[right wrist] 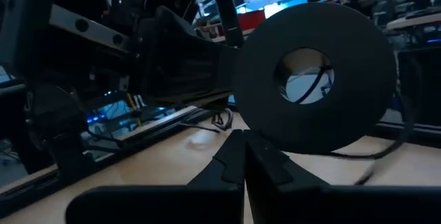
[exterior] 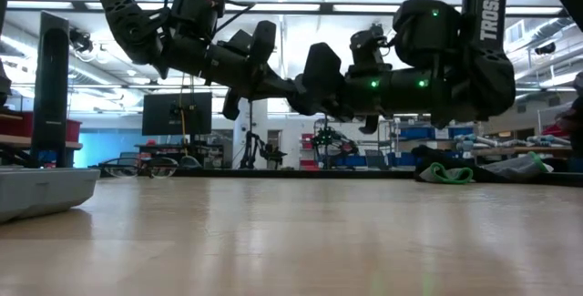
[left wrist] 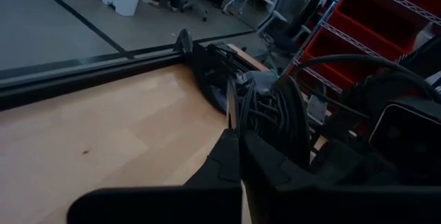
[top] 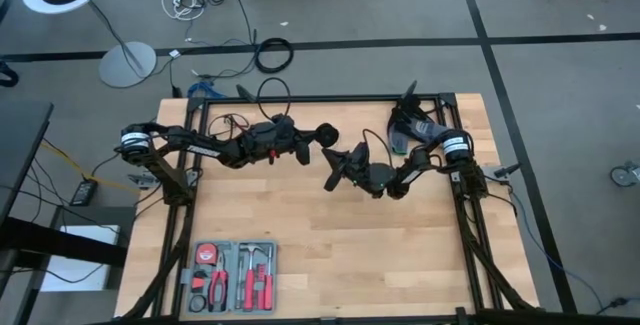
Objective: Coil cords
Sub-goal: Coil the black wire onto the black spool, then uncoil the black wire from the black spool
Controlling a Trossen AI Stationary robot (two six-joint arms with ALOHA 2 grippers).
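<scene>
My left gripper (top: 322,137) is shut on the black disc (right wrist: 313,79), a round puck with a hole in its middle, high above the table's middle. The disc also shows from above in the high view (top: 327,133). My right gripper (top: 333,165) is shut just on the near side of it. A bundle of thin black cord loops (left wrist: 275,114) stands at my right gripper. One strand (right wrist: 372,160) trails down toward the table behind the disc. In the low view both grippers (exterior: 305,91) hang well clear of the table. My left gripper pinches the disc between its two fingers, one on each flat face; its own wrist view shows the disc edge-on (left wrist: 231,110). The disc is lifted clear of the table. My right gripper is shut at the cord loops (left wrist: 265,124). My left fingers hide the place of contact, so the part it has cannot be told. The loops are lifted clear.
A grey tool tray (top: 232,275) sits at the near left edge and shows in the low view (exterior: 36,191). A pair of dark gloves (top: 410,125) lies at the far right. A thick black cable ring (top: 273,55) lies on the floor beyond the table. Bare wood lies below the grippers.
</scene>
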